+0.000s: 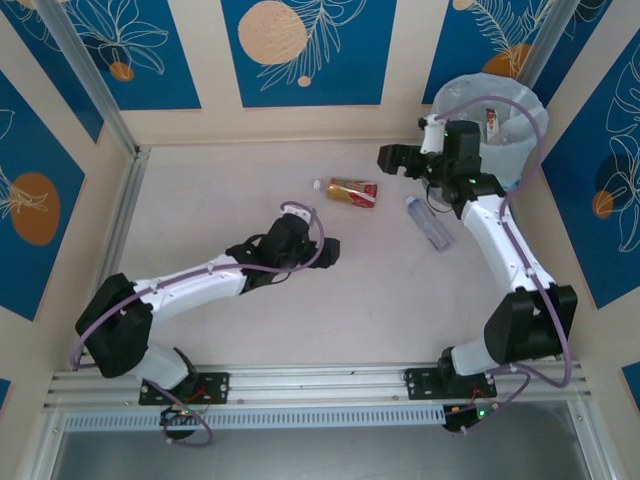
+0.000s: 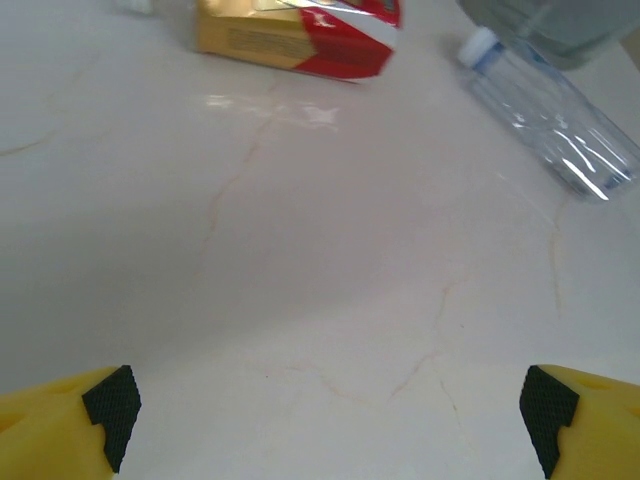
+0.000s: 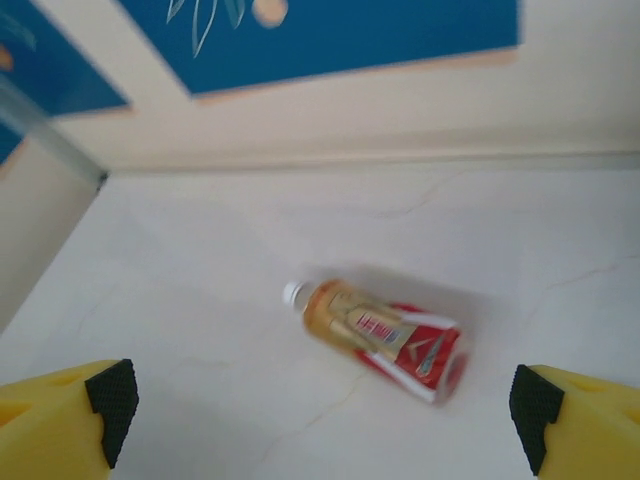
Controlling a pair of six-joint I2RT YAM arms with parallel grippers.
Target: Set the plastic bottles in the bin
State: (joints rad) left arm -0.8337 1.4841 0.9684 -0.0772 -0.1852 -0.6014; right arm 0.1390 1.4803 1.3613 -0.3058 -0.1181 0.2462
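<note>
Left wrist shows the left hand (image 2: 328, 412) spread wide, empty; right hand (image 3: 320, 408) likewise.

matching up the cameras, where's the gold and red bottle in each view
top external: gold and red bottle lies mid-table, left of the clear bottle.
left wrist: that bottle, top edge, left of centre.
right wrist: bottle centre, slightly low.
shared landmark: the pale table.

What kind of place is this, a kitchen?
Most likely a robot practice booth, not a kitchen. Two robot arms are bolted to a metal rail at the edge of a pale table, and blue leaf-patterned wall panels close it in.
</note>
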